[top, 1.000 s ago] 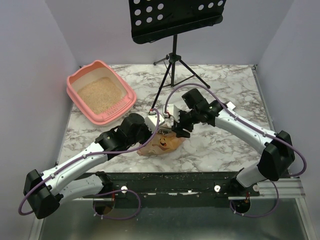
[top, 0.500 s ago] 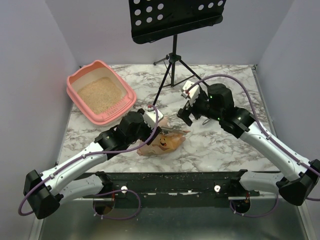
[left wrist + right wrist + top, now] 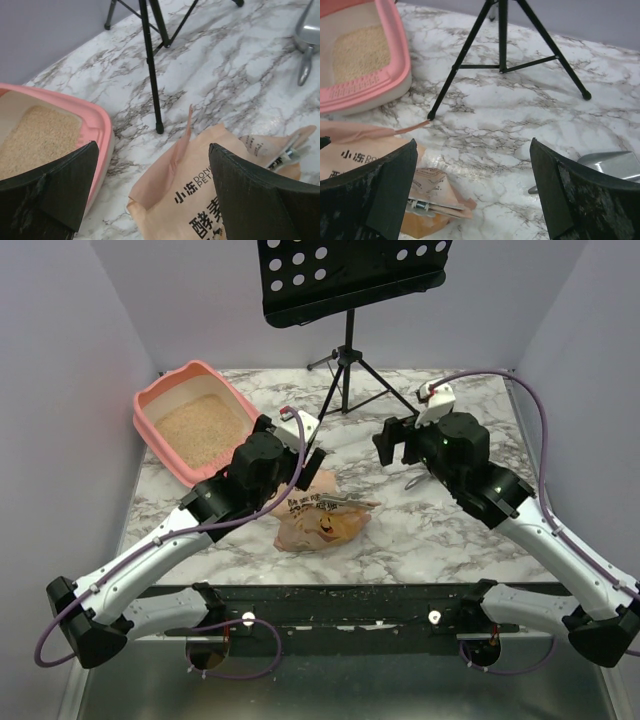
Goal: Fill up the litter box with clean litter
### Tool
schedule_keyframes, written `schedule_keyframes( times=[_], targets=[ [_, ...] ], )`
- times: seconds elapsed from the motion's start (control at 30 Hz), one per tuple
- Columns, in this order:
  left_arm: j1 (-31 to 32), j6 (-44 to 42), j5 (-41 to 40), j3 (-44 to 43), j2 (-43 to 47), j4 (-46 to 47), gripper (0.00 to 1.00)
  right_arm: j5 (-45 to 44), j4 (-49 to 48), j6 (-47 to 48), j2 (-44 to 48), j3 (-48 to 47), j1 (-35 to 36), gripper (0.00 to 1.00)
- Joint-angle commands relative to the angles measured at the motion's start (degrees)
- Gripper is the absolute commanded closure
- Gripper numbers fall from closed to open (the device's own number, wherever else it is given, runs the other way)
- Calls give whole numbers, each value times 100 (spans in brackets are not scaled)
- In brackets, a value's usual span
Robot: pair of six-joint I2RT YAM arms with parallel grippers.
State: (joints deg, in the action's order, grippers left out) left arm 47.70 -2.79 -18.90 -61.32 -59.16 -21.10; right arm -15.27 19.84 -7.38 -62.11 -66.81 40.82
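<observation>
The salmon-pink litter box [image 3: 254,424] stands at the far left of the table, with beige clean litter [image 3: 198,428] spread in its bottom. In the wrist views the box rim [image 3: 97,125] [image 3: 396,60] and the litter [image 3: 35,142] [image 3: 360,50] also show. My left gripper [image 3: 308,468] [image 3: 152,200] hangs open above the near corner of the box and the edge of the crinkled orange-tan bag [image 3: 322,520] [image 3: 200,190]. Nothing is between its fingers. My right gripper [image 3: 395,445] [image 3: 475,195] is open and empty over bare marble, to the right of the bag [image 3: 425,205].
A black music stand's tripod [image 3: 346,370] [image 3: 152,75] [image 3: 502,45] stands at the back middle, one leg ending close to the bag. A grey metal scoop [image 3: 415,478] [image 3: 309,35] [image 3: 610,165] lies on the marble under the right arm. Purple walls close in on three sides.
The left gripper has opened and let go of the bag, which now lies flat on the table. The left gripper rose toward the litter box. The right arm drew back to the right.
</observation>
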Motion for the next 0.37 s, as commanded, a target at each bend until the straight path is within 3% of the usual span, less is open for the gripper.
schedule_keyframes(
  times=[0.0, 0.23, 0.33],
  targets=[
    [-7, 68, -1046, -310, -377, -158, 1, -1048, -147, -634, 94, 168, 31, 0],
    [-7, -20, -1037, -556, -649, 80, 1, -1083, 12, -414, 225, 159, 31, 0],
    [-7, -125, -1072, -636, -764, 124, 1, -1758, 99, -641, 181, 54, 23, 0]
  ],
)
